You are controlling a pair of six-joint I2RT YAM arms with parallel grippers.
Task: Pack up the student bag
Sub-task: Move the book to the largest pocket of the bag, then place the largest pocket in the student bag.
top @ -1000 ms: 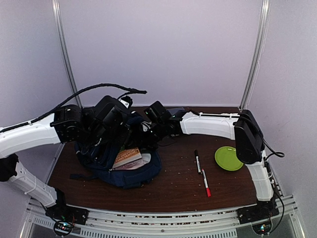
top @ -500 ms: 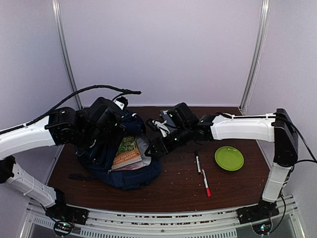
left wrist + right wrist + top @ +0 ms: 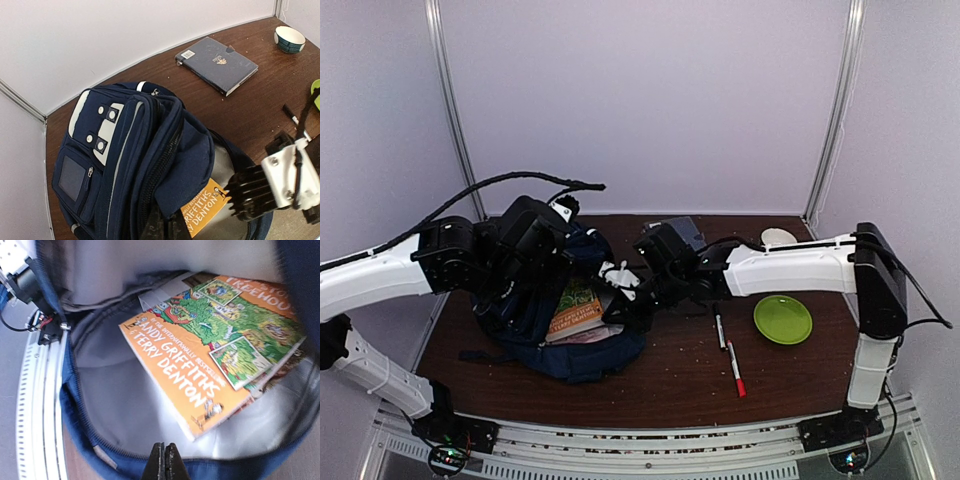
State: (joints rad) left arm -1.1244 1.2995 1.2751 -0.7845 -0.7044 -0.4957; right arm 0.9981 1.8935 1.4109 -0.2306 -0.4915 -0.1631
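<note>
The orange book [image 3: 220, 355] in the student bag [image 3: 125, 150] reads "ANDY GRIFFITHS" and "TERRY DENTON". Its top edge shows a cut-off "TREEHOU".

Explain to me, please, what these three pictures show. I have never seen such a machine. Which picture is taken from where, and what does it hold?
It is a robot: two white arms bolted at the near edge of a table, each ending in a two-finger end effector. One picture looks down from above; the other two come from cameras on the left and right wrists. On the table lie an open navy student bag with an orange book inside, a grey notebook, a small bowl, a green plate and two markers. The left end effector is shut, seemingly gripping the bag's upper edge to hold it open. The right end effector, at the bag's mouth, is shut and holds nothing.
</note>
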